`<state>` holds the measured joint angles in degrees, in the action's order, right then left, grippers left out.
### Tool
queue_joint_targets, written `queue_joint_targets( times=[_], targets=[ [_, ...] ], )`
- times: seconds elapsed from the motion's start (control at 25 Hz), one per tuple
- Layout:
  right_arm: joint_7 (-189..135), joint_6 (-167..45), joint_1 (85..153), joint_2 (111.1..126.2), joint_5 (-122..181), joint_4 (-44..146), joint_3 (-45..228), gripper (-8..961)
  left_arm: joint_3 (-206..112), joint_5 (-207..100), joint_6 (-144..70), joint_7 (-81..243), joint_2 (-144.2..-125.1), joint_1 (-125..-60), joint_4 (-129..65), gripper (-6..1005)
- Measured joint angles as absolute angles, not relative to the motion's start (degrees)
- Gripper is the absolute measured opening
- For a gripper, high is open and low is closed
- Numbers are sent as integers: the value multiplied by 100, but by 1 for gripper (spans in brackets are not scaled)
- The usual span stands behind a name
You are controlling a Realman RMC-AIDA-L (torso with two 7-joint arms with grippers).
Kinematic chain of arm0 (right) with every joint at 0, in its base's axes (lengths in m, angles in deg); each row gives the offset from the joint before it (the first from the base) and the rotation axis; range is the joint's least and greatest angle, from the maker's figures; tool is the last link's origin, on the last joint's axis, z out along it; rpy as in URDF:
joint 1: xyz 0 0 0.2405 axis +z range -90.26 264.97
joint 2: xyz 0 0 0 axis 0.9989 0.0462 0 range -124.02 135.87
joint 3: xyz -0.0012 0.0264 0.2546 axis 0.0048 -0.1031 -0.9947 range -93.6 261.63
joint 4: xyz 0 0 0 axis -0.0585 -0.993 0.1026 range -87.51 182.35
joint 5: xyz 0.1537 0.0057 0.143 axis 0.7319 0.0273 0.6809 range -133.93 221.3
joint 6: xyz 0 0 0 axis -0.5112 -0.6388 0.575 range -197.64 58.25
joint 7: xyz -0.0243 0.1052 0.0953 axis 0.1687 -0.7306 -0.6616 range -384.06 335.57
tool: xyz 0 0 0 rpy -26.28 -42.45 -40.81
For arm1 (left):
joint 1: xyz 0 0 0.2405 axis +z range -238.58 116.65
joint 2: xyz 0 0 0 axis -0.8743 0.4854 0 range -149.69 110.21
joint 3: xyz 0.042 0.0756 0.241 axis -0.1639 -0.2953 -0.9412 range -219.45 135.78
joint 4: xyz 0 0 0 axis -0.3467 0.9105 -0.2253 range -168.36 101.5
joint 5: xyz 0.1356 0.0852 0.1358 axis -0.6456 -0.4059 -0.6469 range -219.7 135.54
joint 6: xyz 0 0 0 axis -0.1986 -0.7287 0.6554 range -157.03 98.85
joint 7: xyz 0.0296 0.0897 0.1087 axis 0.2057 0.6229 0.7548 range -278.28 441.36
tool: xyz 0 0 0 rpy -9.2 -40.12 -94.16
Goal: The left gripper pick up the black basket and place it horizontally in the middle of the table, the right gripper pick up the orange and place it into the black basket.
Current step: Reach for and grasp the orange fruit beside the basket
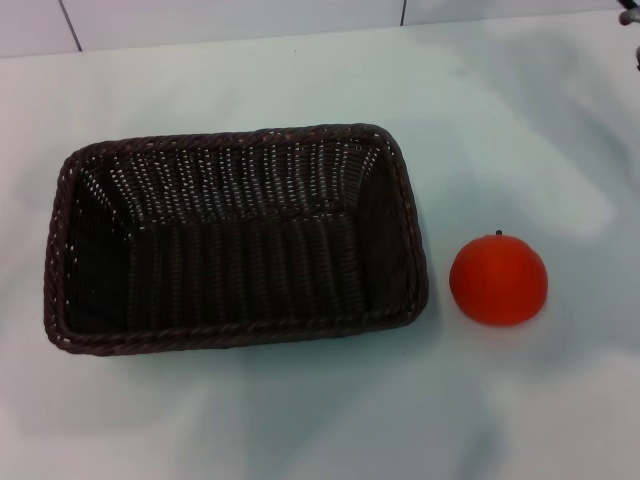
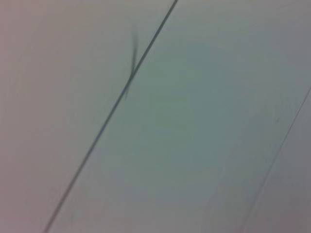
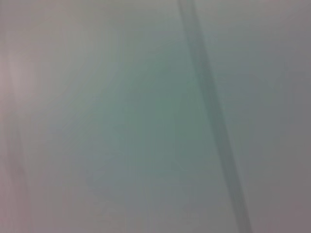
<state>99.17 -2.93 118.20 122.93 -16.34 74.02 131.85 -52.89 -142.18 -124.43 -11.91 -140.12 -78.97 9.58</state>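
Observation:
The black basket (image 1: 235,238) is a large dark woven wicker basket lying lengthwise across the middle of the table (image 1: 300,420), open side up and empty. The orange (image 1: 498,279) sits on the table just to the right of the basket, apart from it, with its small dark stem on top. The left gripper is out of view. Only a small dark piece of the right gripper (image 1: 630,17) shows at the far right corner of the head view, far from the orange. Both wrist views show only a pale surface with thin dark lines.
A pale wall or panel with dark seams (image 1: 70,25) runs along the far edge of the table. Bare table surface lies in front of the basket and around the orange.

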Motion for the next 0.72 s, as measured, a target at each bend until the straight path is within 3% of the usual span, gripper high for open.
queue_joint_targets(
  times=[0.12, 0.28, 0.52, 0.72],
  targets=[
    [8610, -98, 11776, 12059, -3086, 8156, 13319, 782, -5288, -13650, -12376, -59, -14072, -7944, 402, 594],
    [7060, 704, 11829, 11736, -4971, 9130, 13205, 919, -5328, -13573, -12209, 385, -14072, -8091, 97, 715],
    [5535, 2729, 12259, 11571, -7453, 10626, 12232, 931, -5403, -13577, -12073, 652, -14114, -8226, -17, 832],
    [4884, 3628, 12809, 11543, -9066, 10874, 12154, 929, -5368, -13509, -12066, 663, -14114, -8297, -25, 888]
  ],
)
